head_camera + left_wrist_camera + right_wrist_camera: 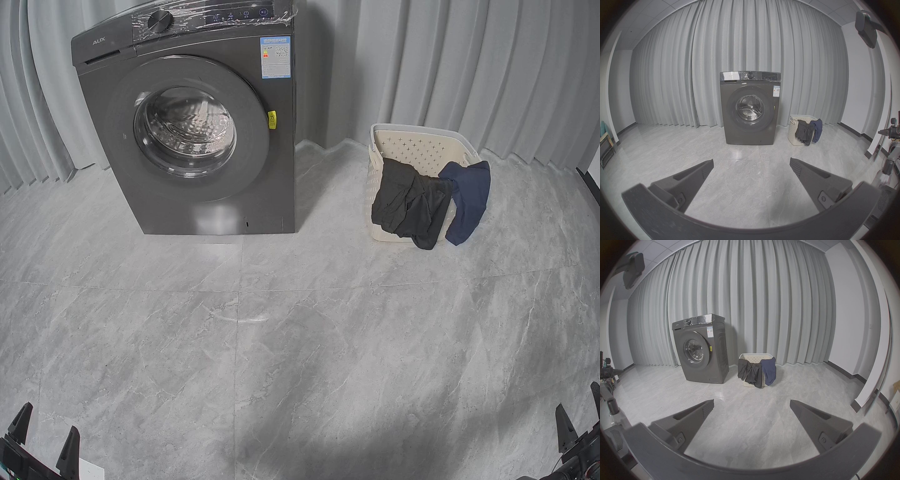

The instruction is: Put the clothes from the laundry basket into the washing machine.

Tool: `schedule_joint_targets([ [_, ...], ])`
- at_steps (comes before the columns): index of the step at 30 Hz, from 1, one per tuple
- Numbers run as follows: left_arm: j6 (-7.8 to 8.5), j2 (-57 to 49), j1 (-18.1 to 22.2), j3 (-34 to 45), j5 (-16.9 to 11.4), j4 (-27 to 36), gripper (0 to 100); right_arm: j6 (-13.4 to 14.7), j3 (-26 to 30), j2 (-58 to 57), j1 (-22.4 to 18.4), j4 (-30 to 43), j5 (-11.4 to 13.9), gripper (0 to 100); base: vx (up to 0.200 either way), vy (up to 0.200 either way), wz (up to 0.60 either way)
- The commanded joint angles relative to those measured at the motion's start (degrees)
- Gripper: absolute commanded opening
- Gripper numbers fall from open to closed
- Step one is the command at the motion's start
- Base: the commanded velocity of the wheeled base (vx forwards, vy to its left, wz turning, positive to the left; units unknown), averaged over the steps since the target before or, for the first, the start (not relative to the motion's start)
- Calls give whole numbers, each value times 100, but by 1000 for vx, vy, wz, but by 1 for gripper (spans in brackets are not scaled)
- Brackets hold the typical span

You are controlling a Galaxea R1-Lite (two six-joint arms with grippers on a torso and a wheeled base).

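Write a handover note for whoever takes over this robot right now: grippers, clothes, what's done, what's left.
Left gripper: open, empty, high over the floor, well short of the machine.
Right gripper: open, empty, likewise.
Washing machine: its door is shut.
Laundry basket: on the floor to the machine's right; a black garment and a navy garment hang over its front rim.
Done: nothing yet.
Left: open the door, then load both garments.
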Motion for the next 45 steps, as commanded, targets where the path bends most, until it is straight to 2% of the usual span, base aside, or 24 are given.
schedule_joint_targets([
  [1, 0, -84, 4, 101, -6, -4, 100, -7, 101, -93, -4, -2, 1, 100, 0, 0, 0],
  [3, 0, -84, 4, 101, -6, 4, 100, -7, 101, -93, -4, -2, 1, 100, 0, 0, 0],
  [22, -17, -84, 4, 101, -6, -4, 100, -7, 101, -93, -4, -2, 1, 100, 200, 0, 0],
  [31, 35, -84, 4, 101, -24, -4, 100, -7, 101, -93, -4, -2, 1, 100, 200, 0, 0],
  [39, -53, -84, 4, 101, -6, -4, 100, -7, 101, -93, -4, -2, 1, 100, 200, 0, 0],
  [45, -70, -84, 4, 101, 2, -4, 100, -7, 101, -93, -4, -2, 1, 100, 0, 0, 0],
])
